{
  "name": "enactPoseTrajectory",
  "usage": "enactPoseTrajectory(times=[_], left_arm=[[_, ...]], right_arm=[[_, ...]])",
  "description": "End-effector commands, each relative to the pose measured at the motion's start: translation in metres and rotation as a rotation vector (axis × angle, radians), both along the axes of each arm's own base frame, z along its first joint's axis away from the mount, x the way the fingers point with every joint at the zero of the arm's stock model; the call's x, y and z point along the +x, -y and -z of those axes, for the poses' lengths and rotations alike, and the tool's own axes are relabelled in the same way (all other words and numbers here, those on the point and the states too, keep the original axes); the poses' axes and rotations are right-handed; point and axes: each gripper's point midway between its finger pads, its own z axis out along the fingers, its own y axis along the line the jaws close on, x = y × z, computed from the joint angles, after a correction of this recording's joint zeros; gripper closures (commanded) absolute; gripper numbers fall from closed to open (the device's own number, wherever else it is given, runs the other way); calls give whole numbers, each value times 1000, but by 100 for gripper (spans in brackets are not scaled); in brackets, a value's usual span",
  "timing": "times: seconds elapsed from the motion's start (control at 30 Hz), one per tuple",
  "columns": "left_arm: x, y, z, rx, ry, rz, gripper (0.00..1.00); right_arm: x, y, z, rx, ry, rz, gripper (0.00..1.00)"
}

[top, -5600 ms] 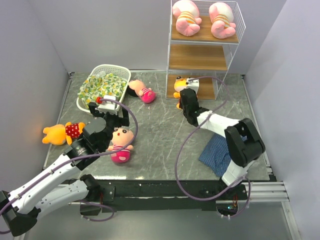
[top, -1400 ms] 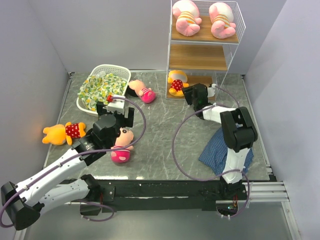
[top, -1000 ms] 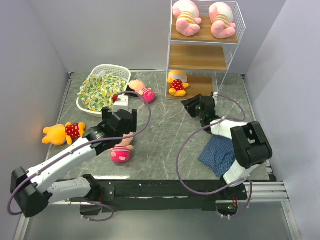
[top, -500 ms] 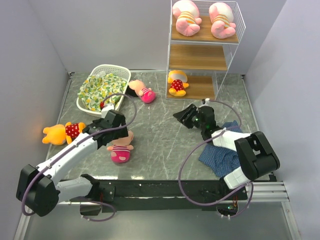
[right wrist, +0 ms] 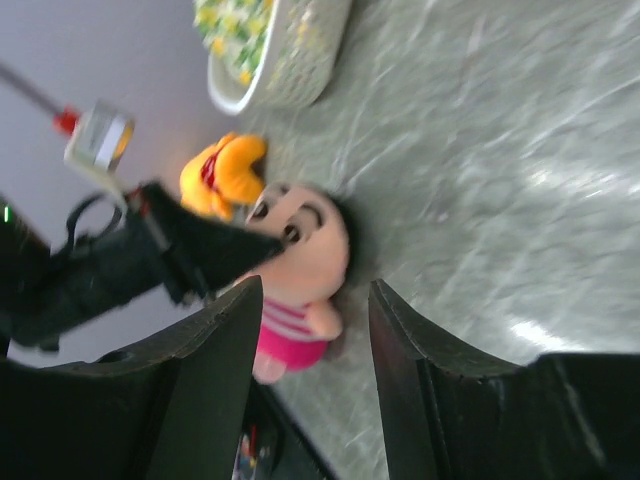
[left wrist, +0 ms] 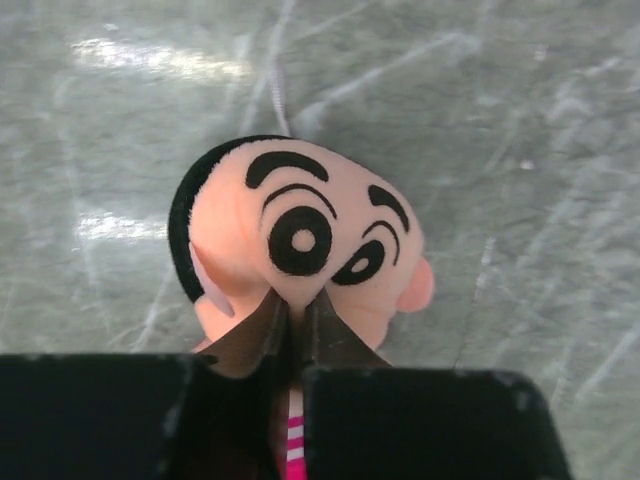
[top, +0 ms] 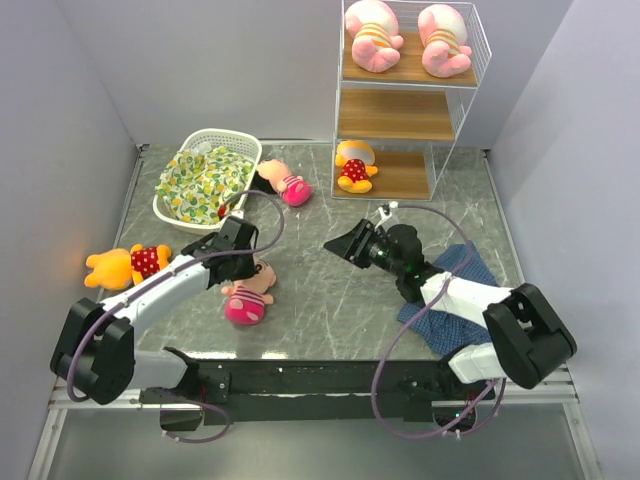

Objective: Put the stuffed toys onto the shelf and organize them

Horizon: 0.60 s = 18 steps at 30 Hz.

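Observation:
Two pink striped piglets (top: 373, 35) (top: 443, 40) lie on the top board of the shelf (top: 400, 115). An orange bear (top: 352, 165) sits on its bottom board. A pink-clad doll (top: 247, 295) lies on the table, and my left gripper (top: 243, 266) is shut on it. In the left wrist view the doll's face (left wrist: 300, 235) is pinched between the fingertips of the left gripper (left wrist: 295, 308). A second doll (top: 283, 183) lies by the basket. Another bear (top: 125, 265) lies at the far left. My right gripper (top: 340, 245) hangs open and empty over mid-table, facing the held doll (right wrist: 300, 265).
A white lattice basket (top: 240, 148) holding green-yellow cloth (top: 200, 178) stands at the back left. A blue plaid cloth (top: 450, 300) lies under the right arm. The shelf's middle board (top: 395, 113) is bare. In the right wrist view the bear (right wrist: 225, 175) and basket (right wrist: 300, 60) lie beyond the doll.
The left gripper has come down over the doll's head and shut on its face. The right arm has drawn back from the shelf and swung left over the table, now open.

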Motion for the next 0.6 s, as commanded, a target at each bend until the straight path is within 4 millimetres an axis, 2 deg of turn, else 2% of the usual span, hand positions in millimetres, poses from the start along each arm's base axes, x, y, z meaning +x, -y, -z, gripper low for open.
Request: enactPoseTrajectory(times=[0.0,0.07,0.1,0.2,0.33,0.47,0.5,0.57], left_arm=[[13,39,-21,-177,31,62,98],[21,49,-31,-236,59,47,99],[29,59,-42,-289,93,55,99],[45,76,-53,-376,123,27,99],[58,95,-48,-464,88,-12,99],[66,101,-43,-485,69,-42,98],[68,102,-44,-487,72,-49,96],[69,102,-41,-483,68,-61,77]], right_arm=[[-27,-18,-23,47,76,-69,46],[-41,-25,-19,28,73,-90,45],[-41,-23,-23,18,88,-69,45],[-49,-19,-21,-28,103,-53,45],[-46,-3,-14,-82,110,17,44],[-50,5,-6,-80,82,47,43],[-51,5,-3,-80,67,49,43],[-54,2,3,-80,29,48,44]])
